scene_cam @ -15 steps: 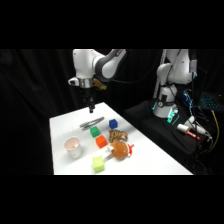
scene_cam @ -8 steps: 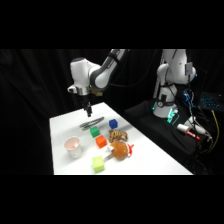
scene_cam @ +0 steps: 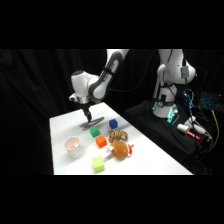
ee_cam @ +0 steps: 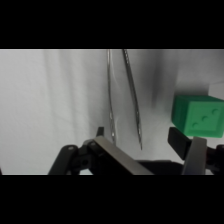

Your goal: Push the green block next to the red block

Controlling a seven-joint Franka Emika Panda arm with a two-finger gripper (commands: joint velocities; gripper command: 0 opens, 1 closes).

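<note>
The green block (scene_cam: pixel 95 132) sits on the white table (scene_cam: pixel 150 160), close behind the red block (scene_cam: pixel 101 142) with a small gap between them. My gripper (scene_cam: pixel 87 116) hangs low over the table just behind the green block, right above the metal tongs (scene_cam: pixel 93 122). In the wrist view the green block (ee_cam: pixel 200 116) lies at the right, just beyond my right fingertip (ee_cam: pixel 179 137). My gripper (ee_cam: pixel 140 136) is open, with the tongs (ee_cam: pixel 122 100) running between and past its fingers. The red block is out of the wrist view.
A blue block (scene_cam: pixel 113 123) stands right of the green one. A striped toy (scene_cam: pixel 117 135) and a round brownish toy (scene_cam: pixel 120 149) lie right of the red block. A white cup (scene_cam: pixel 73 146) and a yellow-green block (scene_cam: pixel 98 163) sit nearer the front.
The gripper has come down toward the table and now hangs just over the tongs. The blocks have not moved.
</note>
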